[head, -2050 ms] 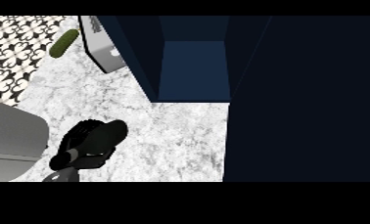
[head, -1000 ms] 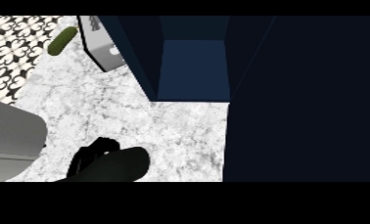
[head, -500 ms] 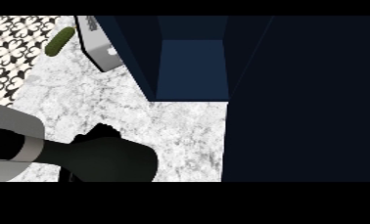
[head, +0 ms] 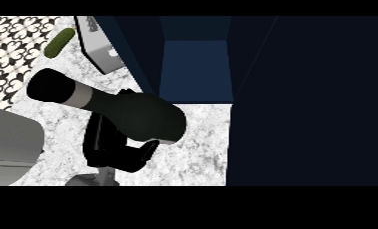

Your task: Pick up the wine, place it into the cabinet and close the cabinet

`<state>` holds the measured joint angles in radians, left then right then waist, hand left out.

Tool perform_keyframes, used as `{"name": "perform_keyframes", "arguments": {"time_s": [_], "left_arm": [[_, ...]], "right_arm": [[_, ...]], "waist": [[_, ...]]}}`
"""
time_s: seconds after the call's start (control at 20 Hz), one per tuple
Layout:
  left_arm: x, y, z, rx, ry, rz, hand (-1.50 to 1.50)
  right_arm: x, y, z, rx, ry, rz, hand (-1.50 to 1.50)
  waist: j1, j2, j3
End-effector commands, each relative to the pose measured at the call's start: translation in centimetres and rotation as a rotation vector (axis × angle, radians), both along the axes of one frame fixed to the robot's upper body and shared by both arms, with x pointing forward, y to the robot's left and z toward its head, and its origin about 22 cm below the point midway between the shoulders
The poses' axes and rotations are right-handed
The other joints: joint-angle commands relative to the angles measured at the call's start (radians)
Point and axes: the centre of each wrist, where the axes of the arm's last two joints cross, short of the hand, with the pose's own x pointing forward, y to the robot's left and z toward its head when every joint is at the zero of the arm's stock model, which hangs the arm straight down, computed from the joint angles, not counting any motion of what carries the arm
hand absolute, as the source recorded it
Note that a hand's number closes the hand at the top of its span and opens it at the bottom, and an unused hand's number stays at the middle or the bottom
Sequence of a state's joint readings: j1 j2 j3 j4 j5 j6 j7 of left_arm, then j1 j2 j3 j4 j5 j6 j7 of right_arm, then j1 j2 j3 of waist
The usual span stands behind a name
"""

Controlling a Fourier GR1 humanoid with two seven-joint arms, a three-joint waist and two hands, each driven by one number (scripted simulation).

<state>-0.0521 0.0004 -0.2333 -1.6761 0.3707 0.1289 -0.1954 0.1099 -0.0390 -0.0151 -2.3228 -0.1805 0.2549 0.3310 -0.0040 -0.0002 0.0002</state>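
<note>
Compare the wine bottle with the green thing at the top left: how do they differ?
The wine bottle is dark, looks large and is raised in the left hand; the small green thing is lighter and lies untouched on the marble counter beside the patterned surface. Both are elongated and slanted.

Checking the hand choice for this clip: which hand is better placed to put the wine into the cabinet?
The left hand. It is already curled round the wine bottle, lifted over the counter just left of the open cabinet. No right hand shows in the head view.
</note>
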Motion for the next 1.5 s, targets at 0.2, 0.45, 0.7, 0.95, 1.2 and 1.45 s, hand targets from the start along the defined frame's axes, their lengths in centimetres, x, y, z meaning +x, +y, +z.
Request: {"name": "perform_keyframes", "arguments": {"time_s": [0.2,0.45,0.7,0.95,1.2,1.45], "left_arm": [[4.0,-4.3,1.3,0.086,-0.038,0.054,1.50],[5.2,-5.8,-0.7,0.190,-0.004,0.043,1.50],[5.3,-8.1,-2.5,0.243,-0.001,0.056,1.50],[5.0,-8.3,-1.8,0.206,0.058,0.066,1.50],[6.6,-8.3,-4.0,0.222,0.068,0.096,1.50],[7.4,-7.1,-6.4,0.201,0.133,0.108,1.50]], "right_arm": [[0.3,0.5,-0.7,0.006,0.017,-0.007,-1.50],[-0.5,-1.2,1.2,0.000,-0.002,-0.004,-1.50],[0.2,0.7,-0.2,0.003,-0.004,0.009,-1.50],[1.1,0.1,1.8,-0.005,0.005,-0.010,-1.50],[1.1,-1.3,0.7,-0.007,-0.012,-0.011,-1.50],[1.0,0.6,0.8,0.016,0.002,-0.005,-1.50]], "waist": [[-0.004,0.001,0.000],[-0.006,0.001,0.000],[-0.007,0.001,-0.001],[-0.001,0.000,-0.001],[-0.005,0.001,0.000],[-0.004,0.002,-0.001]]}}
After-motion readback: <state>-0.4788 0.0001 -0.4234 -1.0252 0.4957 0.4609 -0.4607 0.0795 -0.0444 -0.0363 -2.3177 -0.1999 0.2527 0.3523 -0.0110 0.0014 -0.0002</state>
